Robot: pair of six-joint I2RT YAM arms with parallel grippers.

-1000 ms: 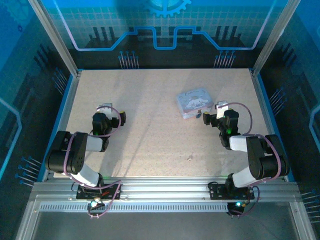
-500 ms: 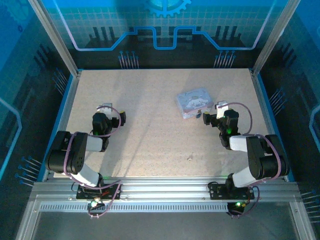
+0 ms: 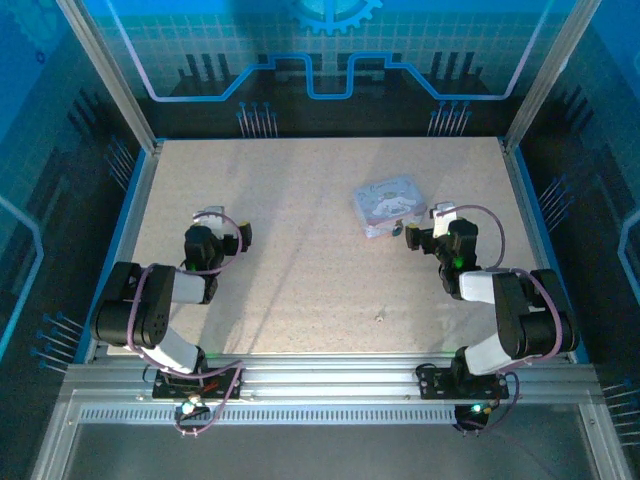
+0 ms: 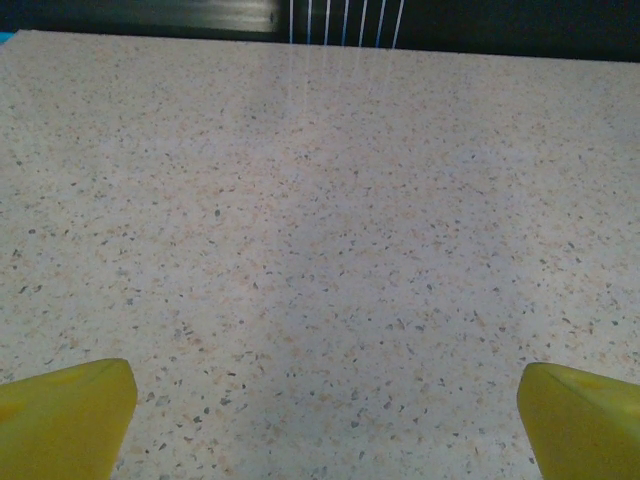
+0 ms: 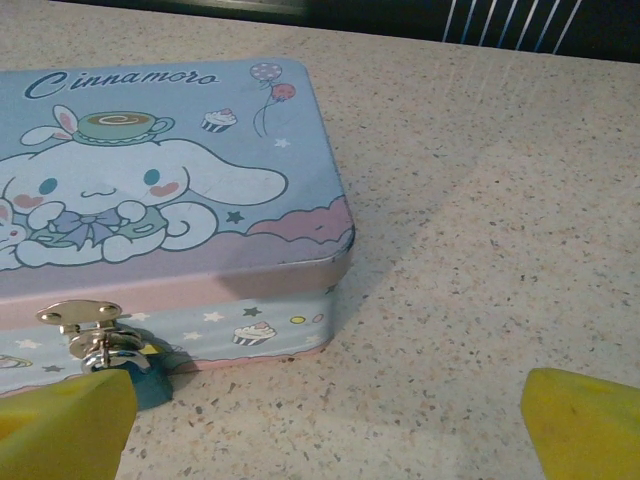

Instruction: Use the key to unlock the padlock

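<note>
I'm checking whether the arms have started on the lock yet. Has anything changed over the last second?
Nothing visibly changed. Both arms hold the same pose, the left gripper and the right gripper are open and empty as before, and the tin with the padlock at its clasp lies where it was, just ahead of the right gripper.

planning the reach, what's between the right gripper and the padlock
Bare tabletop; in the right wrist view the padlock hangs off the tin's clasp, beside the open right gripper.
</note>
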